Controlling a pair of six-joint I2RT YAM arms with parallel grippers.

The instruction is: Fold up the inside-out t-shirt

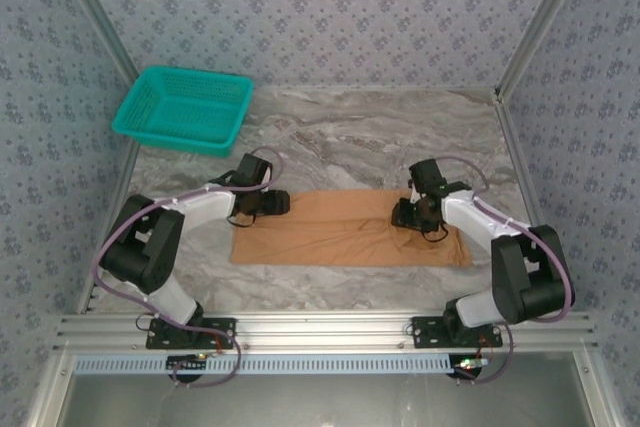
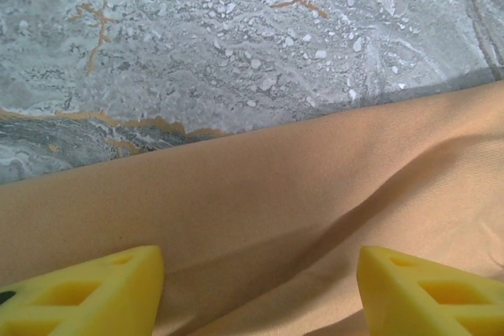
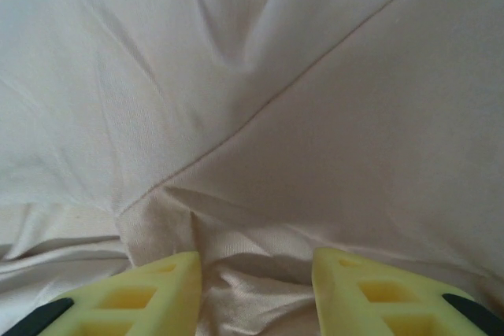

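The orange-tan inside-out t-shirt lies flat on the marble table as a long folded rectangle. My left gripper rests low over its far left corner. In the left wrist view the yellow fingers stand wide apart, so the left gripper is open above smooth cloth near the shirt's far edge. My right gripper is down on the right part of the shirt. In the right wrist view the right gripper is open, with a bunched ridge of cloth between its fingers and a seam running diagonally ahead.
A teal mesh basket stands at the far left corner of the table. Patterned walls enclose the table on three sides, and a metal rail runs along the near edge by the arm bases.
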